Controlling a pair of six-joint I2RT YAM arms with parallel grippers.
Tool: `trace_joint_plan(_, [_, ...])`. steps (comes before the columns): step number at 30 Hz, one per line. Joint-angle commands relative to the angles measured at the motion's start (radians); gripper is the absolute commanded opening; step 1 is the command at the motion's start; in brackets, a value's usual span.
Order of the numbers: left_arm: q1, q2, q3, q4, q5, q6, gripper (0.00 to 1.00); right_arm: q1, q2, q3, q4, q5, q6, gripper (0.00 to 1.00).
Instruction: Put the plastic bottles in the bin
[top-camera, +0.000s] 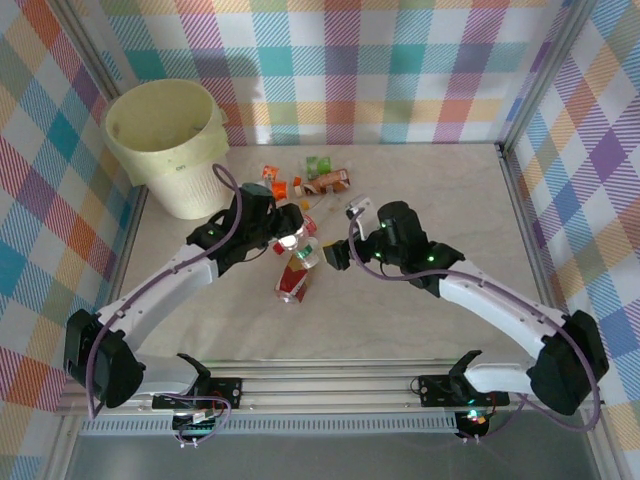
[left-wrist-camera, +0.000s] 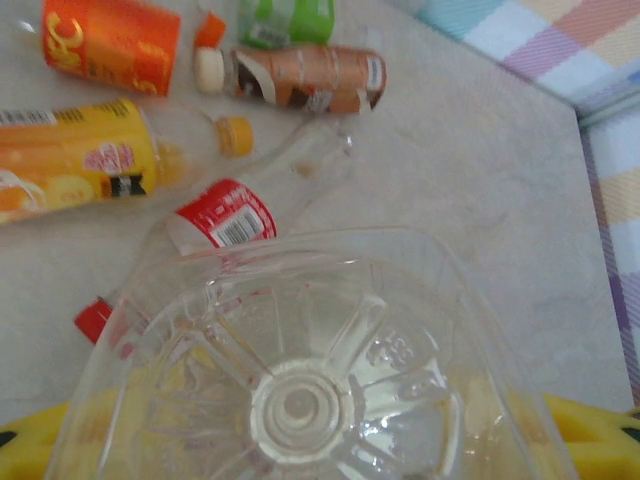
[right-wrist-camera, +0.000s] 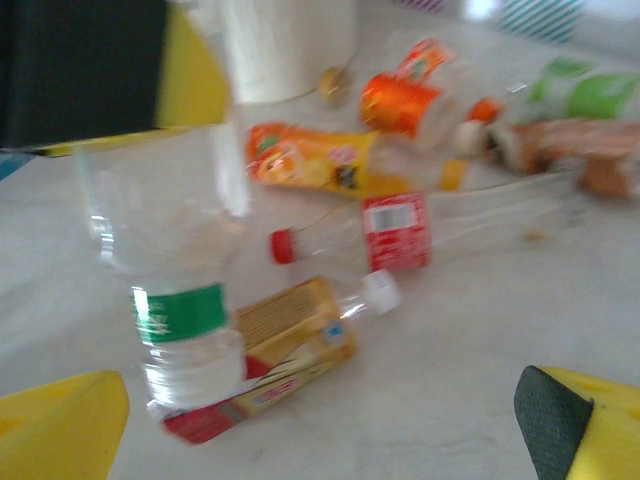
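Observation:
My left gripper (top-camera: 290, 238) is shut on a clear plastic bottle with a green label (right-wrist-camera: 170, 260), well above the table. The bottle's base (left-wrist-camera: 300, 380) faces the left wrist camera, between the yellow fingers (left-wrist-camera: 30, 445). My right gripper (top-camera: 338, 256) stands open close to its right, with nothing between its fingertips (right-wrist-camera: 60, 430). Several more plastic bottles lie on the table: a yellow-and-red one with a white cap (right-wrist-camera: 290, 340), a red-labelled one (left-wrist-camera: 225, 215), a yellow one (left-wrist-camera: 70, 160), an orange one (left-wrist-camera: 110, 40) and a brown one (left-wrist-camera: 310, 80). The pale-yellow bin (top-camera: 160, 140) stands at the far left.
The bottles lie in a loose group to the right of the bin, beneath and around my left gripper. The yellow-and-red bottle (top-camera: 293, 282) lies just in front of the left gripper. Checked walls close in the table; the right half is bare tabletop (top-camera: 450, 200).

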Motion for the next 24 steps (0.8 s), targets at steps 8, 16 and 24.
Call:
trace_joint_plan(8, [0.091, -0.146, 0.094, 0.052, -0.222, 0.103, 0.59, 0.004, -0.211, -0.122, 0.107, 0.412, -0.015, 1.0])
trace_joint_plan(16, [0.208, -0.092, 0.213, 0.217, -0.212, 0.187, 0.6, 0.004, -0.283, -0.193, 0.13, 0.457, -0.004, 1.0])
trace_joint_plan(24, [0.365, 0.11, 0.459, 0.303, -0.235, 0.225, 0.61, 0.004, -0.279, -0.178, 0.076, 0.458, 0.031, 1.0])
